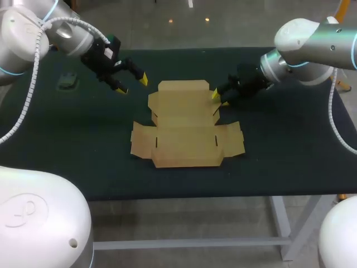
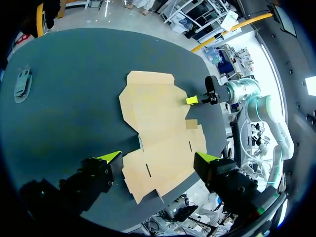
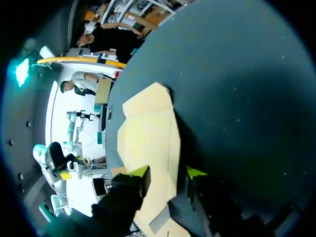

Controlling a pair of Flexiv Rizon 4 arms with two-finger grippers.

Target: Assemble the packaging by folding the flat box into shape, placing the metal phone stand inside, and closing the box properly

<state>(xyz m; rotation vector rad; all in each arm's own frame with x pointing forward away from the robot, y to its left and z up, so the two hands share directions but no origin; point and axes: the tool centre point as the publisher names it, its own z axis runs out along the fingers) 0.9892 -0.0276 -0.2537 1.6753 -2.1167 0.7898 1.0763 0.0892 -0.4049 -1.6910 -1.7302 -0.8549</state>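
Note:
The flat brown cardboard box lies unfolded in the middle of the dark table. My left gripper hovers open above the table, just left of the box's far flap; its own view looks down on the box between its spread fingers. My right gripper is at the right edge of the box's far panel. In the right wrist view that cardboard edge runs between the parted fingers, with a gap on one side. The grey metal phone stand lies at the far left of the table.
The dark table mat stretches bare to the right of the box and along the near edge. The phone stand lies well apart from the box, beyond my left arm.

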